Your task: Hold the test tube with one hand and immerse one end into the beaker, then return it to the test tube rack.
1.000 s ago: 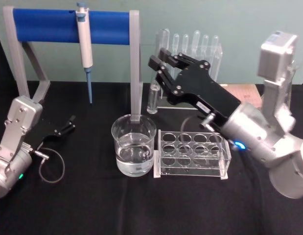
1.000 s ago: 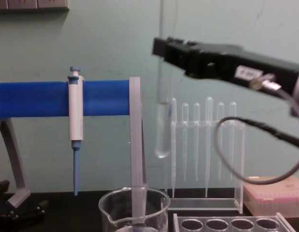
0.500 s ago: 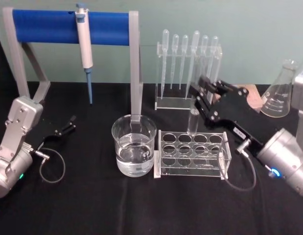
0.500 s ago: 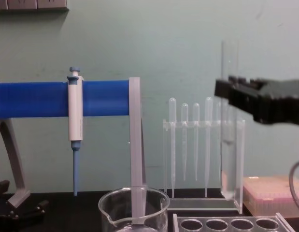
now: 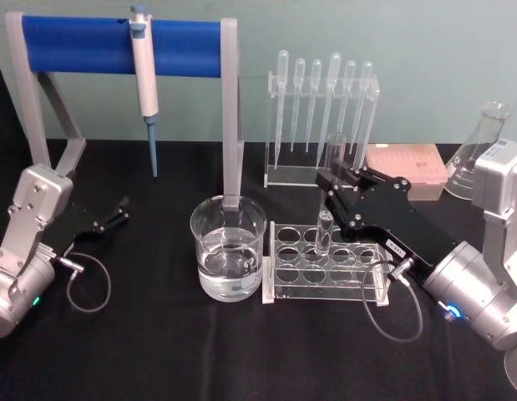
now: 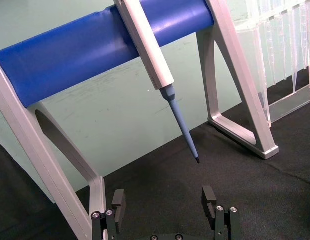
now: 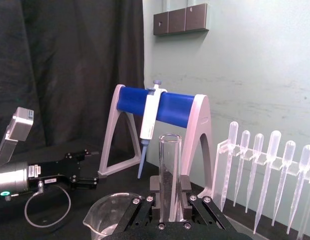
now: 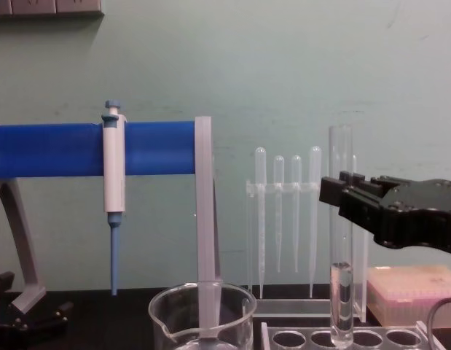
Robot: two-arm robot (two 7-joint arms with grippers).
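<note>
Right gripper [image 5: 334, 185] is clamped on the test tube [image 5: 326, 227], upright w/ its bottom just above the rack [image 5: 328, 282], beside the beaker [image 5: 228, 248]. Looks like the return leg; only lowering the tube in and letting go are left. Left gripper [image 5: 116, 210] sits parked, fingers apart.

Test tube [image 5: 327, 219]: long clear glass, round bottom, plain rim, upright, a little clear liquid low inside. Gripped above mid-length by the right gripper [image 5: 335, 185], black two-fingered, fingers closed on the glass. Tube's lower end is just above the holes of the clear rack [image 5: 328, 262].

Beaker [image 5: 228, 247]: wide clear glass, spouted rim, partly filled with clear liquid, standing on the black table just left of the rack, apart from the tube.
</note>
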